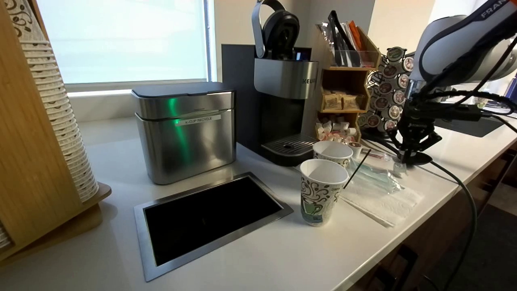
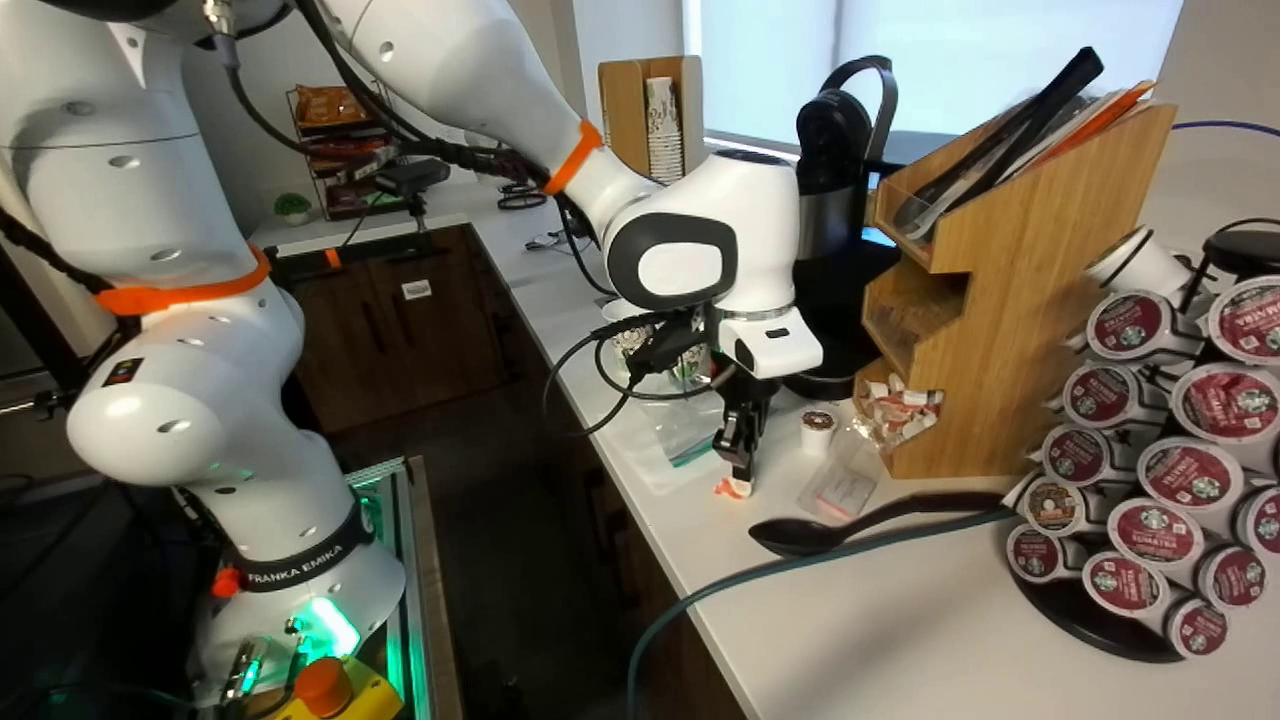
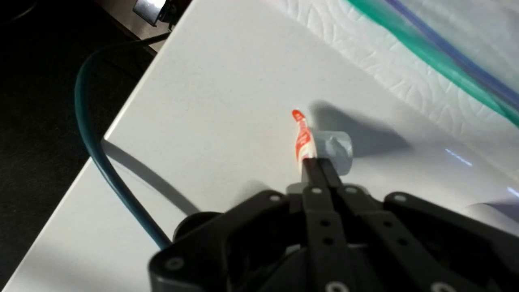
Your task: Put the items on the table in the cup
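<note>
Tool [image 3: 318, 159]: jaws together at small red-lidded tub [image 3: 333, 146] on counter [image 3: 219, 105]; cannot tell if tub pinched.

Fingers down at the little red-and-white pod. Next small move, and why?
Probably a slight lift straight up: the fingers are shut together right at the small pod, but the views don't settle whether they pinch it. Watching whether it rises should tell before any travel toward a paper cup.
</note>
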{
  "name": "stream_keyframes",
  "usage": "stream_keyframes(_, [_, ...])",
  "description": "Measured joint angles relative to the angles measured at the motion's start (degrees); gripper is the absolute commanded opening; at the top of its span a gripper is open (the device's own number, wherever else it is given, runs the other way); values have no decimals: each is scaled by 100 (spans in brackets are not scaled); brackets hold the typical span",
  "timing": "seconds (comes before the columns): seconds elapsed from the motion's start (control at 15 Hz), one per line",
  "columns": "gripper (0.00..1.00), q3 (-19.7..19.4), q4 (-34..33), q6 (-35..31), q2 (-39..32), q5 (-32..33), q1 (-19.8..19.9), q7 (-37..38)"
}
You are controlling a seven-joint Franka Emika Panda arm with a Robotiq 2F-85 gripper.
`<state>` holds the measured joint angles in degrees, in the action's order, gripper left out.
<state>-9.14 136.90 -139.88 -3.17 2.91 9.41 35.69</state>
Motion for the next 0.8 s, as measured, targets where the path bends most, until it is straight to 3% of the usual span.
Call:
stream_keyframes(0.33, [0,-2,-43,320,736,-765,4,-881])
stream_keyframes(0.8, [0,310,-18,1930,2147,-1056,-299,-2238])
